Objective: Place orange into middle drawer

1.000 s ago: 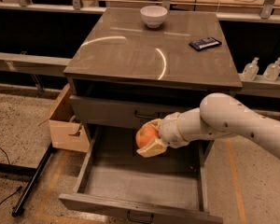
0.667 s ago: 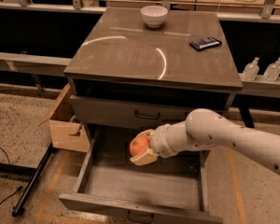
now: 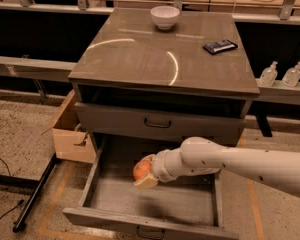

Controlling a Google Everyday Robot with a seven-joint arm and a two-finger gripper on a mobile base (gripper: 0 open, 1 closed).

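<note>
The orange (image 3: 140, 169) is round and shiny and sits between the pale fingers of my gripper (image 3: 144, 172), which is shut on it. The gripper reaches in from the right on a white arm and holds the orange just above the floor of the open middle drawer (image 3: 155, 199), over its left half. The drawer is pulled out at the cabinet's lowest tier, grey-brown, with a bare floor and a small black handle on its front.
A closed grey drawer front (image 3: 157, 123) sits one tier above. On the cabinet top (image 3: 140, 54) stand a white bowl (image 3: 165, 17) and a dark flat packet (image 3: 220, 46). A cardboard box (image 3: 70, 134) stands left of the cabinet. Two bottles (image 3: 280, 74) stand on the right.
My gripper has moved down and to the left with the orange, lower into the open drawer.
</note>
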